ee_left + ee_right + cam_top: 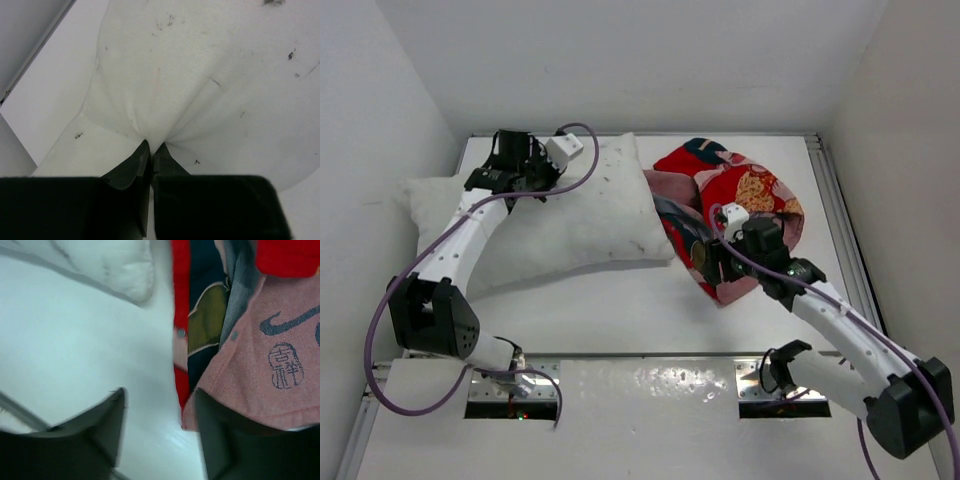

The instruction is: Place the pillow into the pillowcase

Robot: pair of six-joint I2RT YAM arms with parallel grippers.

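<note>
White pillow [200, 75] being gripped, pillowcase [250, 355] not yet held
Pressed together, the left gripper [151, 145] is pinching a pleat of the pillow near its far edge; the right gripper [159, 392] is hovering with jaws spread, the pillowcase hem and its pink inside lying just beside one finger, unclamped. Outward, the pillow is lying on the table [620, 310] left of the crumpled pillowcase, its right end against it, none of it inside. By my reading the grasping step is in hand; next the right jaws need closing on one hem layer to open the mouth
</note>
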